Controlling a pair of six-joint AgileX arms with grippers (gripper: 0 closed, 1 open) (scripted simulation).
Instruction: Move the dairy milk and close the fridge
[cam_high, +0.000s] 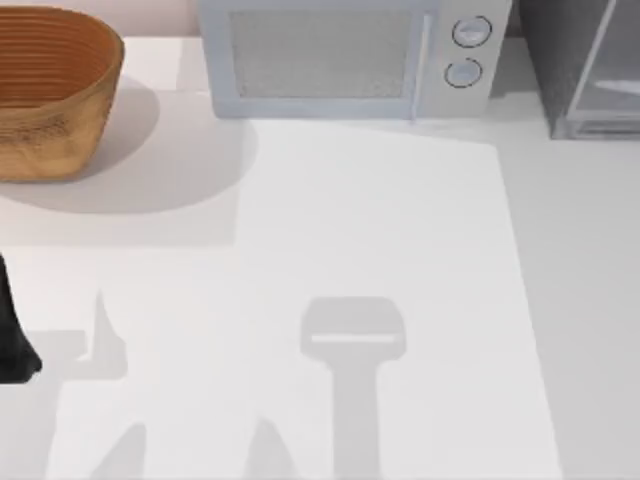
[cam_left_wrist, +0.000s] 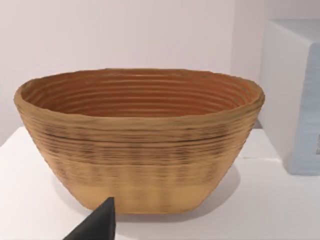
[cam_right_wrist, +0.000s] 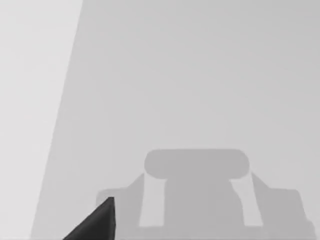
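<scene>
The fridge (cam_high: 558, 60) stands at the table's far right corner, a dark grey cabinet cut off by the frame. Its pale silver-framed translucent door (cam_high: 608, 75) sits at a slant to the cabinet's front. The dairy milk is out of view. A black part of my left arm (cam_high: 12, 345) shows at the table's left edge. The left gripper (cam_left_wrist: 97, 225) faces the woven basket (cam_left_wrist: 140, 140) from a short way off. In the right wrist view my right gripper (cam_right_wrist: 97, 222) hangs over bare white table, with its shadow cast below it.
The brown woven basket (cam_high: 50, 90) sits at the far left corner. A light grey microwave (cam_high: 340, 55) with two round knobs (cam_high: 470, 32) stands at the back middle, between basket and fridge. Arm shadows fall on the white table (cam_high: 380, 220).
</scene>
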